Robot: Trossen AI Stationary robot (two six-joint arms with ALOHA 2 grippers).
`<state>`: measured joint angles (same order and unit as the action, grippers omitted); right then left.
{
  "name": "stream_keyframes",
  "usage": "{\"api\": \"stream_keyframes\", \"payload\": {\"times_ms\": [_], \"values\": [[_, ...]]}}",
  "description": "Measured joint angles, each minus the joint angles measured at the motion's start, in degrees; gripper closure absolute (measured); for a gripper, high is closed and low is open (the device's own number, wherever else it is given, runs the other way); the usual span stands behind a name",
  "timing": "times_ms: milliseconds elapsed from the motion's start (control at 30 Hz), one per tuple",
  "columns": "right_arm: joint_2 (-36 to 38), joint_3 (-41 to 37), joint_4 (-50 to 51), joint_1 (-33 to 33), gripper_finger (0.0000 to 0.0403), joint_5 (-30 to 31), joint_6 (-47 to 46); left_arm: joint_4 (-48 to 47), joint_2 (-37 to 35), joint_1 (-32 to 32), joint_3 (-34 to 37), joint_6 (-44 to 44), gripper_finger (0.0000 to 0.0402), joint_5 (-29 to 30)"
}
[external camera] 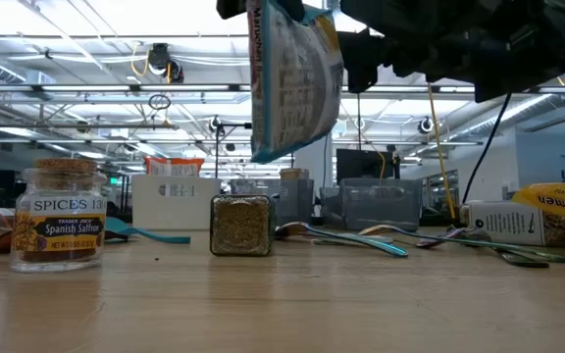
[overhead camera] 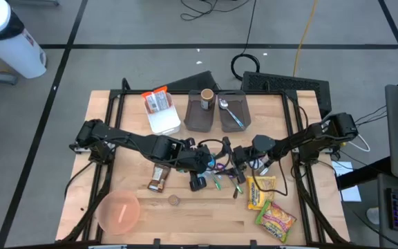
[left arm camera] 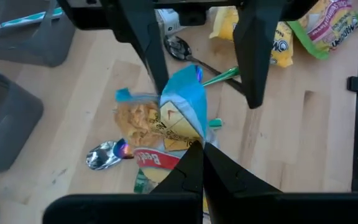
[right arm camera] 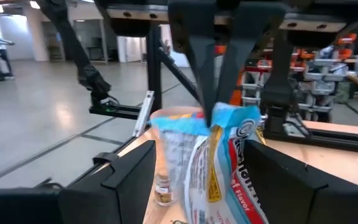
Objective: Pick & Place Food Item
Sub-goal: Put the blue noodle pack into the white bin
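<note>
A blue-topped snack packet (external camera: 292,78) with red and yellow print hangs in the air over the middle of the table. My left gripper (left arm camera: 202,152) is shut on its top, coming down from above (right arm camera: 216,93). My right gripper (right arm camera: 197,158) is open and lies roughly level. One of its fingers (right arm camera: 126,177) stands on each side of the hanging packet (right arm camera: 213,162); I see no plain touch. In the high view both grippers meet near the table's centre (overhead camera: 216,160), and the packet is mostly hidden under them. My left gripper pinches the packet's blue top edge (right arm camera: 225,118) between its two fingers. The fingers slant down from above. The packet hangs upright below them, its lower end (external camera: 278,152) well clear of the table.
Below lie spoons (left arm camera: 107,154) and more packets. Two ramen packs (overhead camera: 261,192) (overhead camera: 276,220) lie at the near right, a pink bowl (overhead camera: 118,211) at the near left. Two grey bins (overhead camera: 200,111) and a white box (overhead camera: 163,121) stand at the back. A saffron jar (external camera: 59,216) and a herb jar (external camera: 240,224) stand near the front.
</note>
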<state>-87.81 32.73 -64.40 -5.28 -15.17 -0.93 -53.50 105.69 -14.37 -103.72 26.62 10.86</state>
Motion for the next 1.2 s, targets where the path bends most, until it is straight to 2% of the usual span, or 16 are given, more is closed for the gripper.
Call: {"api": "stream_keyframes", "payload": {"times_ms": [400,567,700,800,967,1200], "values": [[0.0,0.0,0.7,1.5,0.0165,4.9,1.6,0.5,0.0,-0.1,0.0,0.3,0.0401,-3.4],[0.0,0.0,0.7,1.9,0.0165,4.3,1.6,0.6,0.0,-0.4,0.0,0.4,0.0401,-3.5],[0.0,0.0,0.6,1.9,0.0165,-0.8,1.4,0.7,0.0,-0.4,0.0,0.4,0.0401,-3.5],[0.0,0.0,0.8,1.4,0.0170,-1.7,1.4,0.7,0.0,-0.1,0.0,0.4,0.0401,-3.5],[0.0,0.0,0.9,0.9,0.0210,-1.9,1.4,0.7,0.0,0.4,0.0,0.4,0.0401,-3.5],[0.0,0.0,1.0,0.9,0.0301,-3.2,1.4,0.6,0.0,0.5,0.0,0.5,0.0401,-3.5]]}}
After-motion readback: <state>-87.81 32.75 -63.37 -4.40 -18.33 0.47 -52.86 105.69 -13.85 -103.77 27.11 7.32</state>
